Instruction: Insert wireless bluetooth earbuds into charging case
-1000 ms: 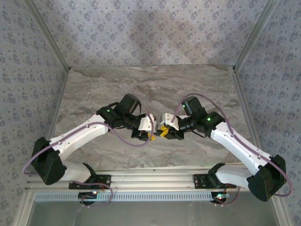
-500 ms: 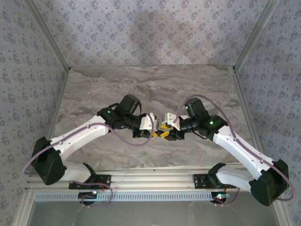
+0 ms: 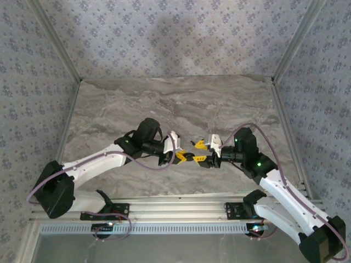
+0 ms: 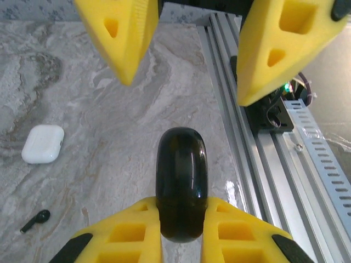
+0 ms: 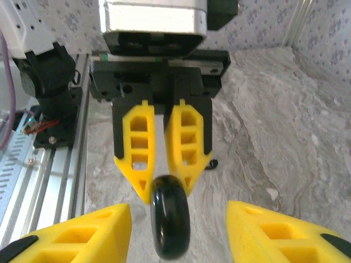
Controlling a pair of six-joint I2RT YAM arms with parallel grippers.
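Noted the left gripper (image 4: 181,213) clenched on one end of a glossy black charging case (image 4: 181,183). Found the case held aloft over the table top, well in from the aluminium rail (image 4: 258,164). Found the right gripper (image 4: 185,90) released, yellow fingers spread wide either side of the case's free end, touching nothing.

Judged risks:
- Slip or pivot of the case, given a rounded, polished shell pinched at one end only.
- A knock from a misaligned right finger on closing.
- A drop onto the table top.

Seen from the left wrist, not from the right: one black earbud (image 4: 35,220) lying on the marble farther in from the rail, near a closed white charging case (image 4: 43,143).

Seen from the right wrist: both left fingers bearing on the case, and a small dark item (image 5: 211,163) on the table beyond, too small to identify.
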